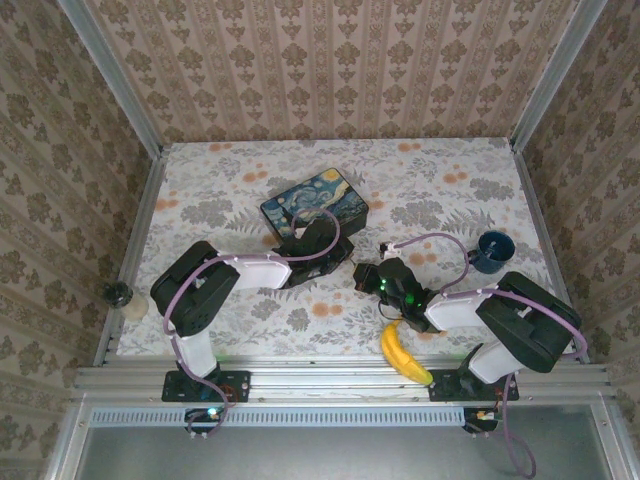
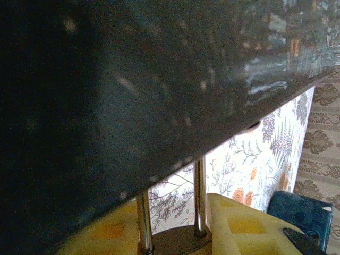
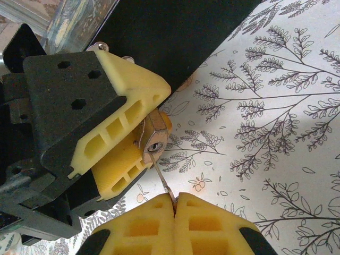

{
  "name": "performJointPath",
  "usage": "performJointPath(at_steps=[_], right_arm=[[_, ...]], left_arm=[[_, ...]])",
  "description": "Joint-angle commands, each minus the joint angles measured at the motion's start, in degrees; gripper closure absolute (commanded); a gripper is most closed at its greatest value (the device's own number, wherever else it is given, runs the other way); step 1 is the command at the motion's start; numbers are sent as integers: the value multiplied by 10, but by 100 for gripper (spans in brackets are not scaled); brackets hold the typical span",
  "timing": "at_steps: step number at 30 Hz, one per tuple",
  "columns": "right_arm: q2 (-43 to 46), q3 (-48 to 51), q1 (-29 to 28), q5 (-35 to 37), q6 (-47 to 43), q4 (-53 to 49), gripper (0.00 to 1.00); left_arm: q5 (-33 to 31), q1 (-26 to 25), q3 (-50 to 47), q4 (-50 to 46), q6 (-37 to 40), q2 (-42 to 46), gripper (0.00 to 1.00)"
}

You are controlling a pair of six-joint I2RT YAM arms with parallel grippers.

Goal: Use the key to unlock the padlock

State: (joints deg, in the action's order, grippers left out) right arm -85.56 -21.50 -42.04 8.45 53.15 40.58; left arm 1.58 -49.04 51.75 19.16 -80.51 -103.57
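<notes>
Top external view: floral-print surface (image 1: 450, 180) walled on three sides by brown damask wallpaper (image 1: 330, 70), metal rails (image 1: 340, 378) along the near edge. Starry-night box (image 1: 314, 207) at centre, blue cup (image 1: 490, 251) near the right edge, banana (image 1: 402, 355) at the near edge beside the right arm (image 1: 500, 320). Left arm (image 1: 230, 280) stretched toward the box's near side, right arm reaching in to meet it.

Right wrist view: padlock (image 3: 154, 139) clamped between the yellow pads (image 3: 127, 85) of the left jaws, just beside the box's dark edge, held over the floral print, keyhole end turned toward the right jaws. Key (image 3: 162, 178) pinched in the right jaws, pads pressed together, tip at the keyhole.

Left wrist view: silvery shackle (image 2: 199, 196) rising from the brass body to the box's dark side; surface, wallpaper and cup beyond.
</notes>
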Motion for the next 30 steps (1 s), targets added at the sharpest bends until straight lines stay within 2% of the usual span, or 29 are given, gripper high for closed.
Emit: performJointPath(at_steps=[1,16,30], right_arm=[[0,-5,4,22,6,15,100],[-34,-1,17,6,28,62,100],[-33,6,30,-29,9,110,100]], left_arm=[[77,-4,-2,3,-63,-33,100],[83,-5,-6,11,-68,-36,100],[87,-7,-5,16,-75,-43,100]])
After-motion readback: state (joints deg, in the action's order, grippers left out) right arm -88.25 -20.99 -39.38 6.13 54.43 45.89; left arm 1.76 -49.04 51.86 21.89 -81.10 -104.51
